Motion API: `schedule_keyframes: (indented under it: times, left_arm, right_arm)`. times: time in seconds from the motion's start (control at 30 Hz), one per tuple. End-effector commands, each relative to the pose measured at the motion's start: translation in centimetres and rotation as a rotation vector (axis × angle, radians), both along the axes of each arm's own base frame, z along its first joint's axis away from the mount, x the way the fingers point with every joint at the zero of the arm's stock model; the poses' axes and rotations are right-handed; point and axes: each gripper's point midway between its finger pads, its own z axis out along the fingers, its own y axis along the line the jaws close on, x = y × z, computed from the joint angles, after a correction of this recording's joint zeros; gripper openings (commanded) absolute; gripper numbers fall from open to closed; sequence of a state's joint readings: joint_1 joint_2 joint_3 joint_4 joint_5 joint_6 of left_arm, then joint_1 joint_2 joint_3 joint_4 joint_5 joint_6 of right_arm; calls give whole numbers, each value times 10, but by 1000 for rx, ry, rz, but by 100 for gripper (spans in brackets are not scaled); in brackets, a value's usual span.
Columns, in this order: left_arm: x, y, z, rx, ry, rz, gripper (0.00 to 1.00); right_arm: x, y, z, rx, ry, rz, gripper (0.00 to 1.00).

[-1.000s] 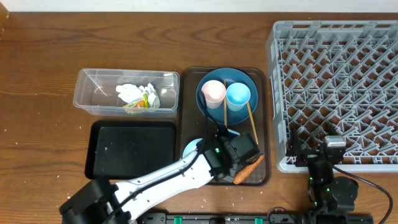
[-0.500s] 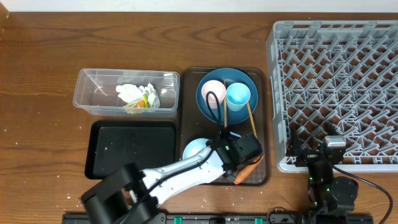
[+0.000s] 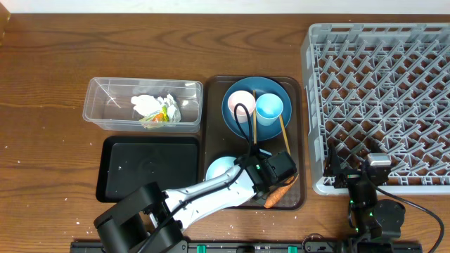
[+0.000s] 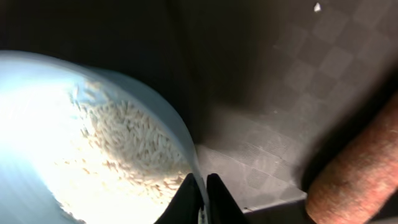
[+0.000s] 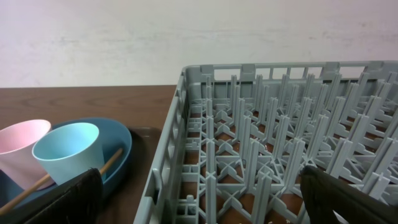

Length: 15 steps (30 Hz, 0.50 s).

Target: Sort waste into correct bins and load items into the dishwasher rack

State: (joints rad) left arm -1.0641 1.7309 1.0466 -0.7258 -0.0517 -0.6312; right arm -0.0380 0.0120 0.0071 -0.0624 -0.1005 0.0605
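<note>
A light-blue bowl (image 4: 81, 143) of loose rice (image 4: 130, 137) sits at the front left of the brown serving tray (image 3: 303, 133). My left gripper (image 4: 202, 198) is shut on the bowl's rim (image 3: 218, 169), one finger inside and one outside. The orange carrot piece (image 3: 280, 191) lies just right of it (image 4: 354, 180). On the blue plate (image 3: 275, 88) stand a pink cup (image 3: 241, 103) and a light-blue cup (image 3: 269, 107), with chopsticks (image 3: 284, 138) leaning across. My right gripper (image 5: 205, 208) is open at the front edge of the grey dishwasher rack (image 3: 383, 98).
The clear tub (image 3: 112, 105) at the left holds crumpled white paper with a green-yellow wrapper (image 3: 156, 109). The shallow black tray (image 3: 149, 169) lies in front of it. A few rice grains dot the table near the front edge.
My left gripper's fingers have closed onto the bowl's rim, after shifting slightly down. The right arm has not moved.
</note>
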Motion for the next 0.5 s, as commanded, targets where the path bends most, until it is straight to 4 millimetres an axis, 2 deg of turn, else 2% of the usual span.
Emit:
schedule_keyframes:
  times: [0.0, 0.17, 0.47]
  left_arm:
    - [-1, 4, -1, 15, -5, 3, 6]
    - [1, 1, 9, -16, -23, 3, 6]
    - [7, 3, 49, -93, -105, 9, 6]
  right_arm:
    - [0, -1, 0, 2, -1, -3, 99]
    - [0, -1, 0, 2, -1, -3, 99]
    - [0, -1, 0, 2, -1, -3, 99]
